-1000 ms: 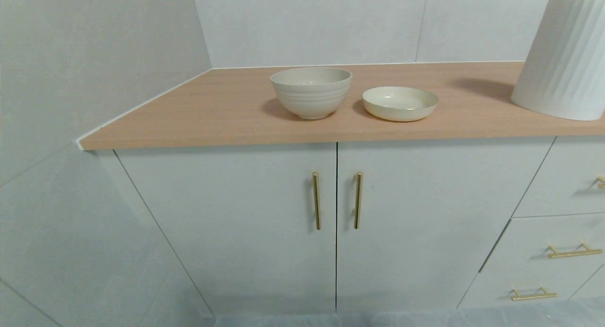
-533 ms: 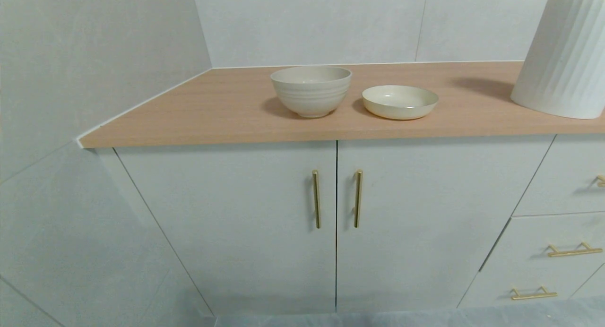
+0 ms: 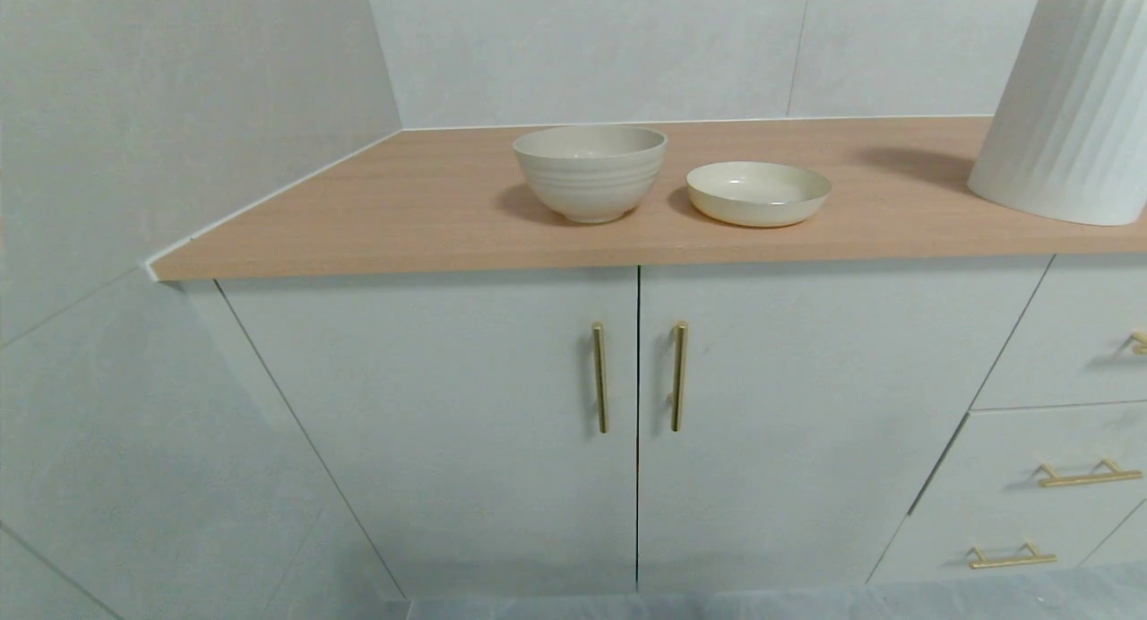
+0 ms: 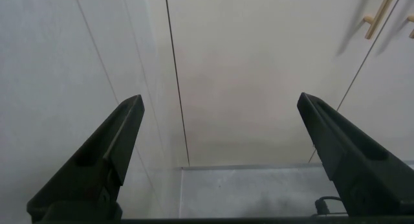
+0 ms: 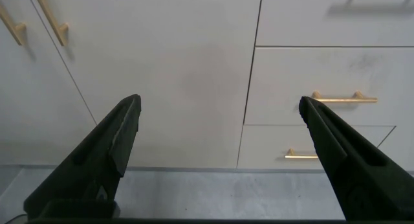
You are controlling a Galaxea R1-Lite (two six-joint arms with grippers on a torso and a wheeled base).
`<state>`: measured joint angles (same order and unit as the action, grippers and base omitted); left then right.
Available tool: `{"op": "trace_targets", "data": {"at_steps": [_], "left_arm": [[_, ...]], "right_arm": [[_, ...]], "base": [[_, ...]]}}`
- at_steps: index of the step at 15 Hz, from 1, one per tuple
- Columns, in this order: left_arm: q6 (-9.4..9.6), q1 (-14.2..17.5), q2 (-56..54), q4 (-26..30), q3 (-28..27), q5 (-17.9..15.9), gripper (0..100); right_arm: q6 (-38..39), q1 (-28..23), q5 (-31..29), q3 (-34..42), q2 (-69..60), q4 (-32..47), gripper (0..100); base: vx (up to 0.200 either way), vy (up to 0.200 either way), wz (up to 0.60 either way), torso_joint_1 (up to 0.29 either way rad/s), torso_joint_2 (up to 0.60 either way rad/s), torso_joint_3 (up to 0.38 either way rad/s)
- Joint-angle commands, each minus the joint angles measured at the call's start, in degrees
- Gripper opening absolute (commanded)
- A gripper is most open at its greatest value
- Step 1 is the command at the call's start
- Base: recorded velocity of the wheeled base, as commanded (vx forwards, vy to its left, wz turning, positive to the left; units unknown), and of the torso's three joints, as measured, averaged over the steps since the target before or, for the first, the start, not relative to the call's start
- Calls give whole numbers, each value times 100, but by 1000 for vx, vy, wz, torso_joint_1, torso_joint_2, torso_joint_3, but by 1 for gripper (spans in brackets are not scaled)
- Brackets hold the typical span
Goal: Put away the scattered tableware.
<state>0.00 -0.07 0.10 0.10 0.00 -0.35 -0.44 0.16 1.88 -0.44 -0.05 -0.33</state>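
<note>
A deep beige ribbed bowl stands on the wooden countertop, and a shallow cream dish sits just to its right, apart from it. Below them are two white cabinet doors with vertical gold handles, both closed. My left gripper hangs low, open, facing the left cabinet door and the floor, nothing between its fingers. My right gripper is open too, low in front of the right door and the drawers, holding nothing.
A tall white ribbed container stands at the countertop's right end. Drawers with gold handles lie to the right of the doors. A tiled wall closes the left side. Grey floor runs along the cabinet base.
The head view has shifted very slightly, so the countertop sits a touch higher in the picture. Bowl and dish have not moved.
</note>
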Motion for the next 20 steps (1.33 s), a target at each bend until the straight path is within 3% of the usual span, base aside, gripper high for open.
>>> {"op": "trace_targets", "data": {"at_steps": [1, 5, 7, 8, 9, 10, 11, 12, 16, 20], "left_arm": [[0, -1, -1, -1, 0, 0, 100], [18, -1, -1, -1, 0, -9, 100], [18, -1, -1, -1, 0, -9, 100], [18, -1, -1, -1, 0, -9, 100], [26, -1, -1, -1, 0, -9, 100], [26, -1, -1, -1, 0, -9, 100], [26, -1, -1, -1, 0, -9, 100], [26, -1, -1, -1, 0, -9, 100], [26, -1, -1, -1, 0, -9, 100], [18, -1, -1, -1, 0, -9, 100]], "right_arm": [[255, 11, 67, -694, 49, -81, 100], [334, 195, 1359, -1011, 1086, 200, 100], [255, 450, 1702, -1274, 2044, 209, 100], [185, 547, 1737, -1336, 2255, 209, 100], [44, 995, 1719, -1582, 3116, 165, 100], [44, 995, 1719, -1582, 3116, 165, 100], [97, 1786, 1702, -2101, 4030, 147, 100], [246, 2041, 1711, -2373, 4505, 50, 100], [378, 2507, 1728, -2909, 6271, -1294, 100], [395, 2709, 1728, -3797, 7985, -1980, 100]], "base": [[0, 0, 0, 0, 0, 0], [0, 0, 0, 0, 0, 0], [0, 0, 0, 0, 0, 0], [0, 0, 0, 0, 0, 0], [0, 0, 0, 0, 0, 0], [0, 0, 0, 0, 0, 0], [0, 0, 0, 0, 0, 0], [0, 0, 0, 0, 0, 0], [0, 0, 0, 0, 0, 0], [0, 0, 0, 0, 0, 0]]}}
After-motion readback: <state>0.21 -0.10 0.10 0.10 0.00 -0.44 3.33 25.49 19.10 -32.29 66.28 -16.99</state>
